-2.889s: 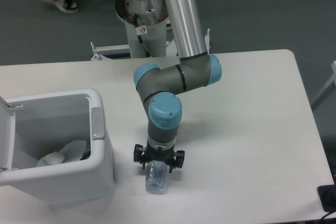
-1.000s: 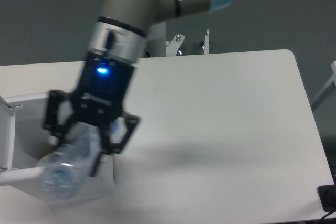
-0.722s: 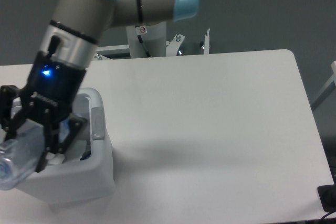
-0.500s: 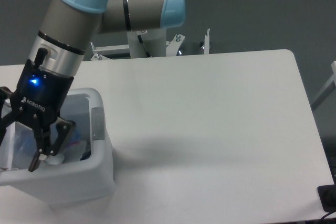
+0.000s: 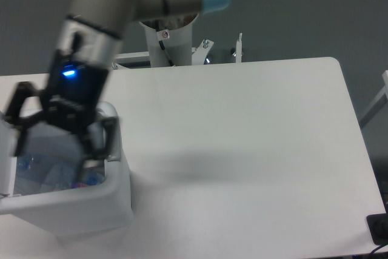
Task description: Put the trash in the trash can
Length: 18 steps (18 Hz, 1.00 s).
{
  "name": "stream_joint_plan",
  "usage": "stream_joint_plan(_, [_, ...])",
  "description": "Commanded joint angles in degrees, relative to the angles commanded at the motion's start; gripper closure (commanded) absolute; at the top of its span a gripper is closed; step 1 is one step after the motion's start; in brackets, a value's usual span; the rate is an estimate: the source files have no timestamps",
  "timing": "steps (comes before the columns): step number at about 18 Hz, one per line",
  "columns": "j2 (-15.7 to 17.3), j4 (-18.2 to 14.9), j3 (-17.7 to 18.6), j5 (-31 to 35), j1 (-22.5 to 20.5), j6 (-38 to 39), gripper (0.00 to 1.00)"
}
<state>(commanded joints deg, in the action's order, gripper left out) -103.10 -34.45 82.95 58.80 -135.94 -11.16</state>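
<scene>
The trash can (image 5: 119,193) is a white boxy bin at the table's front left, with its lid (image 5: 6,161) swung open at the left. Inside it lies the clear plastic bottle (image 5: 48,171), blurred, with a blue bit near its right end. I cannot make out the whitish wrapper in the bin. My gripper (image 5: 56,144) hangs high above the bin's opening, open, its black fingers (image 5: 92,144) spread wide with nothing between them. The arm hides the bin's back rim.
The robot's base column (image 5: 171,25) stands behind the table's far edge. A black object (image 5: 379,230) sits off the table's front right corner. The white tabletop (image 5: 254,150) stretches to the right of the bin.
The gripper carried the bottle from the table's front middle over to the bin and let go of it. The bottle now lies inside, and the open gripper has lifted high.
</scene>
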Motion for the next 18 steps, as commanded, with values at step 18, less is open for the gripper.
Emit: stream_joint_plan(18, [17.32, -30.93, 10.30, 23.91, -22.43, -57.22, 0.00])
